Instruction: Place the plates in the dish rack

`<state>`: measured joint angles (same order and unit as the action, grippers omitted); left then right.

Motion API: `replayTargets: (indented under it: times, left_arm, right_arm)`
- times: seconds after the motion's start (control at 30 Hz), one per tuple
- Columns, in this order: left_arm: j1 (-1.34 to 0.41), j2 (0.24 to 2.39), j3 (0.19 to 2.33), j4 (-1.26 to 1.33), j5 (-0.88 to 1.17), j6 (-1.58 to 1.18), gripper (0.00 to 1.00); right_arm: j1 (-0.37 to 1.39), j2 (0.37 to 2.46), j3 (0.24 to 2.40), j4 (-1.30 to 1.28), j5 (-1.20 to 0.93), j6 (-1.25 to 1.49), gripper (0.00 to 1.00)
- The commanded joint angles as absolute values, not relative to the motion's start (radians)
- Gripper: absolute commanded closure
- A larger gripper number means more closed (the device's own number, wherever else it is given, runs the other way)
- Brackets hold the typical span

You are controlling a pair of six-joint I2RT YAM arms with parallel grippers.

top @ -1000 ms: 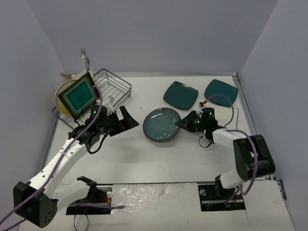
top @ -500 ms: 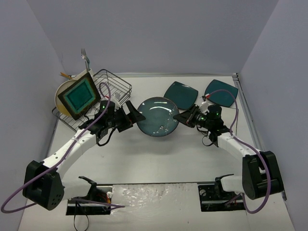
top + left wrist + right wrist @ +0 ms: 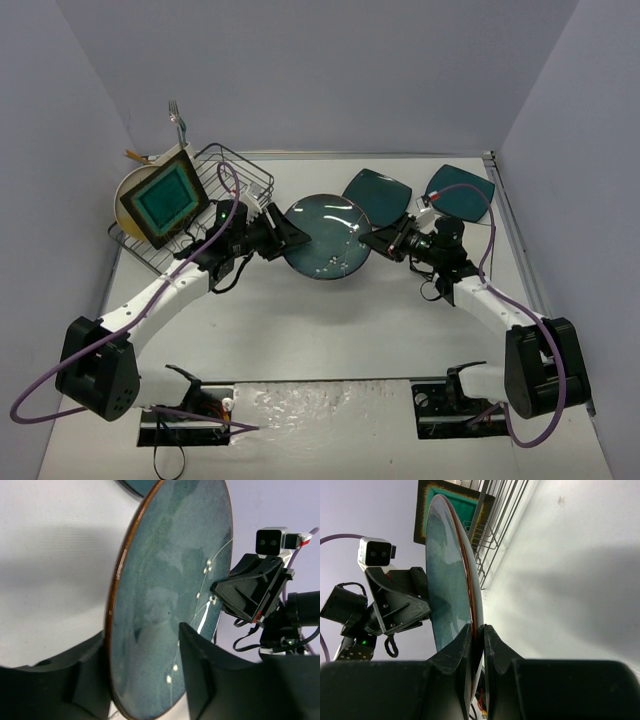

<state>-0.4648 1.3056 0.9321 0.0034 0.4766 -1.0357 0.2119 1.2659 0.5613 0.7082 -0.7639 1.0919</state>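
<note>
A round grey-blue plate [image 3: 325, 240] hangs face up above the table, between both arms. My right gripper [image 3: 372, 243] is shut on its right rim; in the right wrist view the fingers pinch the brown-edged rim of the plate [image 3: 447, 570] at the right gripper [image 3: 477, 628]. My left gripper [image 3: 290, 238] straddles the opposite edge. In the left wrist view the plate [image 3: 170, 595] is between the jaws of the left gripper [image 3: 142, 635], which remain apart. The black wire dish rack [image 3: 245, 180] holds a brown-rimmed teal square plate [image 3: 163, 198] and a cream round plate [image 3: 125, 190].
Two dark teal square plates [image 3: 375, 195] [image 3: 460, 190] lie flat at the back right. A fork [image 3: 176, 115] sticks up at the rack's far corner. Grey walls close in on the left, right and back.
The right arm lifted the round plate off the table and carried it left and back. The left arm swung right to meet it, and its jaws narrowed around the plate's edge.
</note>
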Motion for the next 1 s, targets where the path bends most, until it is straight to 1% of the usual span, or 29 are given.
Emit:
replayTargets:
  times: [0.0, 0.13, 0.17, 0.23, 0.27, 0.4, 0.47, 0.53, 0.57, 0.73, 0.9, 0.97]
  left_arm:
    - [-0.472, 1.295, 0.983, 0.126, 0.509, -1.060, 0.72]
    - [-0.472, 1.290, 0.994, 0.117, 0.506, -1.049, 0.98]
    - [-0.472, 1.289, 1.000, 0.109, 0.504, -1.044, 1.00]
    - [-0.472, 1.284, 1.010, 0.098, 0.503, -1.027, 1.00]
    - [-0.472, 1.280, 1.019, 0.087, 0.499, -1.013, 1.00]
    - [-0.472, 1.256, 1.094, -0.051, 0.475, -0.859, 1.00]
    - [-0.466, 1.245, 1.146, -0.121, 0.450, -0.762, 1.00]
    - [-0.462, 1.234, 1.200, -0.188, 0.420, -0.674, 1.00]
    - [-0.460, 1.230, 1.229, -0.225, 0.400, -0.623, 1.00]
    - [-0.451, 1.226, 1.403, -0.444, 0.256, -0.318, 1.00]
    - [-0.420, 1.262, 1.618, -0.664, 0.112, -0.027, 1.00]
    - [-0.403, 1.259, 1.652, -0.676, 0.058, 0.125, 1.00]
  right_arm:
    - [0.219, 1.195, 0.626, 0.942, -0.833, 1.154, 1.00]
    - [0.221, 1.188, 0.624, 0.888, -0.831, 1.110, 1.00]
    - [0.220, 1.182, 0.627, 0.850, -0.826, 1.093, 1.00]
    - [0.219, 1.169, 0.634, 0.786, -0.819, 1.029, 1.00]
    - [0.219, 1.161, 0.643, 0.735, -0.810, 0.989, 0.96]
    - [0.218, 1.111, 0.702, 0.453, -0.720, 0.768, 0.52]
    - [0.216, 1.098, 0.727, 0.356, -0.689, 0.716, 0.26]
    - [0.207, 1.089, 0.745, 0.295, -0.660, 0.671, 0.13]
    - [0.206, 1.085, 0.753, 0.268, -0.642, 0.650, 0.10]
    - [0.201, 1.044, 0.776, 0.190, -0.585, 0.599, 0.02]
    - [0.200, 1.025, 0.815, 0.116, -0.551, 0.550, 0.00]
    - [0.199, 1.021, 0.823, 0.109, -0.548, 0.538, 0.00]
